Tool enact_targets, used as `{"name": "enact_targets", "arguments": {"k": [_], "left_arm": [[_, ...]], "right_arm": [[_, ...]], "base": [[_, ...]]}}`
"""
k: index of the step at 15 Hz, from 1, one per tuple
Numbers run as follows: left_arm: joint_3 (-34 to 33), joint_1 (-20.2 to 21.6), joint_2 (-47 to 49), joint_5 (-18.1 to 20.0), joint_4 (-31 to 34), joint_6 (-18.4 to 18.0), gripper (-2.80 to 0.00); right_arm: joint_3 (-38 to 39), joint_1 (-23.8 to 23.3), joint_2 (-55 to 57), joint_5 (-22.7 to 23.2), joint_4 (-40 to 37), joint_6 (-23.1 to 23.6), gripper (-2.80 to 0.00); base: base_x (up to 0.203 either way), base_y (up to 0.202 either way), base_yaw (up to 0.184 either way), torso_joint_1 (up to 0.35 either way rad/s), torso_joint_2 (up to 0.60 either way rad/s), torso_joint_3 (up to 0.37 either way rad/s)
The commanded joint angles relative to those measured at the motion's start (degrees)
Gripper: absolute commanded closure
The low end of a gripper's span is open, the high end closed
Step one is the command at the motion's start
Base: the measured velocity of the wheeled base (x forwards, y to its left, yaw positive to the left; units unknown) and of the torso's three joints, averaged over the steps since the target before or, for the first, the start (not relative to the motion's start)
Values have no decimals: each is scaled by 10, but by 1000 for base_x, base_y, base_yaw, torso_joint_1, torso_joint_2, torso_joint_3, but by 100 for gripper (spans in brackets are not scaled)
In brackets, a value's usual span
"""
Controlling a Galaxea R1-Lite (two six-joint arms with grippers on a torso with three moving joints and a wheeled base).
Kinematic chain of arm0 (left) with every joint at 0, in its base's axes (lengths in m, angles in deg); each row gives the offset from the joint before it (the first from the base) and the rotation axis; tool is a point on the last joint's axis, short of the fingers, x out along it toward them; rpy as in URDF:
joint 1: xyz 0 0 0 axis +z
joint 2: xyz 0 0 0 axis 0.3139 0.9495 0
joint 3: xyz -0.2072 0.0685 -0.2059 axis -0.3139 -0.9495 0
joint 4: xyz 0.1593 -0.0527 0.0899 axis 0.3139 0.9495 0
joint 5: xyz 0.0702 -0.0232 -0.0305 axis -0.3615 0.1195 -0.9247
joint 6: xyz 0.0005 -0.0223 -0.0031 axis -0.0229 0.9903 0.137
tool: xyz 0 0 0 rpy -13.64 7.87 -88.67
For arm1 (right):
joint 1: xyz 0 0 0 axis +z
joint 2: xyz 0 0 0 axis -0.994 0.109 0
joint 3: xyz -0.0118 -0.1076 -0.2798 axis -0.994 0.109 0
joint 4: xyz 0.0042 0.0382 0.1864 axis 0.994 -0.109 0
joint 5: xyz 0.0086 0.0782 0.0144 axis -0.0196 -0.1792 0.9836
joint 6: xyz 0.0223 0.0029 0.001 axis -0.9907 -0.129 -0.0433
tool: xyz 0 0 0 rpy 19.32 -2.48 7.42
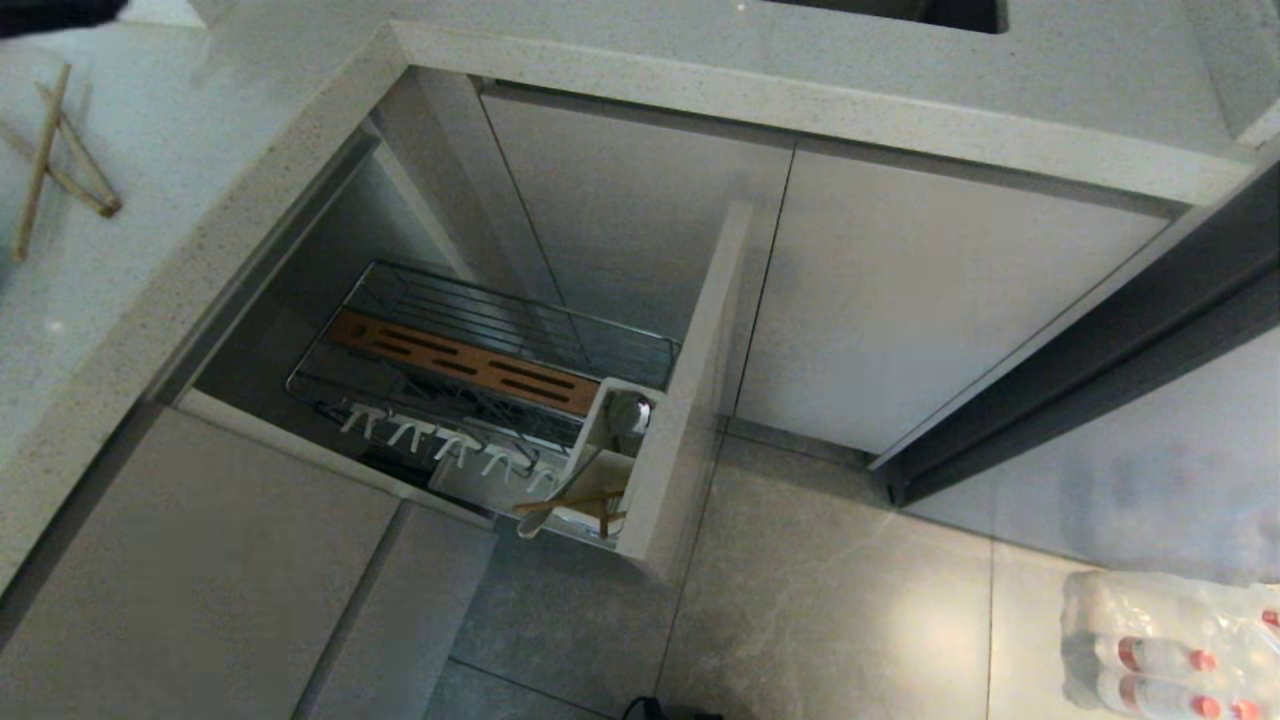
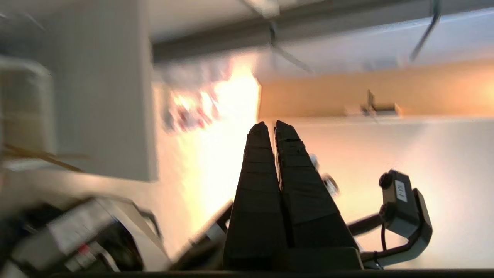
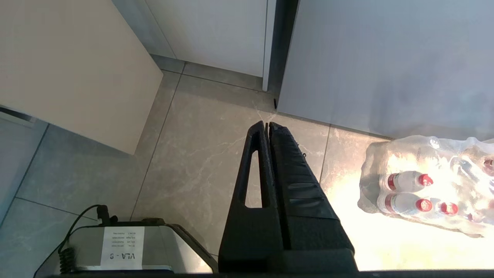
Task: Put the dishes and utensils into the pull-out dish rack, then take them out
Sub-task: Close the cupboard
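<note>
Chrome wire of the pull-out dish rack [image 1: 480,340] is seen drawn out from the cabinet, its white utensil cup [image 1: 600,455] holding the spoon [image 1: 560,495] and a pair of chopsticks [image 1: 570,500]. More chopsticks [image 1: 55,150] are left on the table [image 1: 150,200]. The left end effector [image 2: 270,127] and the right end effector [image 3: 266,125] are both pressed together, nothing gripped, the right above the floor [image 3: 200,162] near packed bottles [image 3: 424,189].
</note>
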Motion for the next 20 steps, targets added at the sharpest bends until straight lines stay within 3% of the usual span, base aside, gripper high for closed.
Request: {"name": "enact_targets", "arguments": {"k": [1, 6, 8, 9, 11, 12, 15, 17, 20], "left_arm": [[2, -37, 49, 4, 6, 2, 0], [5, -132, 127, 2, 22, 0, 0], [19, -165, 153, -31, 22, -1, 0], [24, -183, 166, -75, 25, -10, 0], [48, -212, 199, -161, 58, -67, 0], [60, -219, 213, -180, 77, -102, 0], [66, -250, 255, -190, 85, -181, 0], [67, -276, 271, -190, 78, -209, 0], [67, -306, 289, -191, 77, -216, 0]], "right_arm": [[0, 0, 1, 0, 0, 0, 0], [0, 0, 0, 0, 0, 0, 0], [0, 0, 1, 0, 0, 0, 0], [0, 0, 1, 0, 0, 0, 0], [0, 0, 1, 0, 0, 0, 0], [0, 0, 1, 0, 0, 0, 0], [0, 0, 0, 0, 0, 0, 0], [0, 0, 1, 0, 0, 0, 0], [0, 0, 1, 0, 0, 0, 0]], "base": [[0, 0, 0, 0, 0, 0], [0, 0, 0, 6, 0, 0], [0, 0, 0, 0, 0, 0], [0, 0, 0, 0, 0, 0], [0, 0, 0, 0, 0, 0], [0, 0, 0, 0, 0, 0], [0, 0, 0, 0, 0, 0], [0, 0, 0, 0, 0, 0], [0, 0, 0, 0, 0, 0]]}}
